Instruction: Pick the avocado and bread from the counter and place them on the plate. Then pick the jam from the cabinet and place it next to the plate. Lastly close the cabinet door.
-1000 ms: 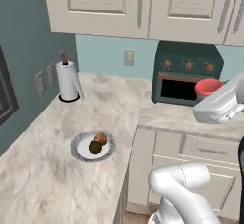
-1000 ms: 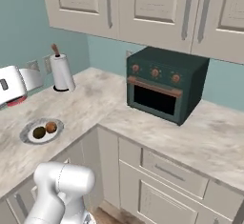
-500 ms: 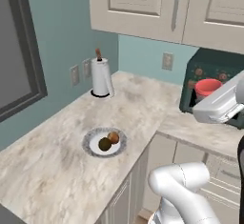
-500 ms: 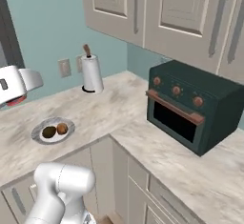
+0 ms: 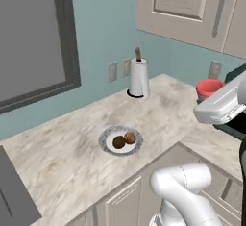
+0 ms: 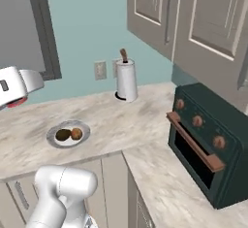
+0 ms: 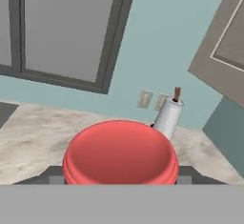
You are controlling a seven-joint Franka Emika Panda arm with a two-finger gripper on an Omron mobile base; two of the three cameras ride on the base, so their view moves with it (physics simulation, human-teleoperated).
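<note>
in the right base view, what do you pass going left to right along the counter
claw holding the jam → plate with avocado then bread → paper towel roll → toaster oven

Dark avocado (image 5: 118, 142) and orange-brown bread (image 5: 129, 137) sit touching on the plate (image 5: 106, 136); the red-topped jam (image 7: 120, 154) is held in the air.

Plate (image 5: 106, 136) on the surface (image 5: 62, 157), near its front edge; avocado (image 5: 119, 142) and bread (image 5: 129, 137) on it, touching, avocado to the left. Paper roll (image 5: 139, 77) stands behind, at the wall under the outlets (image 5: 118, 69). Oven (image 6: 213, 144) far right. Jam (image 7: 120, 154) sits in the tool (image 7: 119, 178), up off the surface, right of the plate.
</note>
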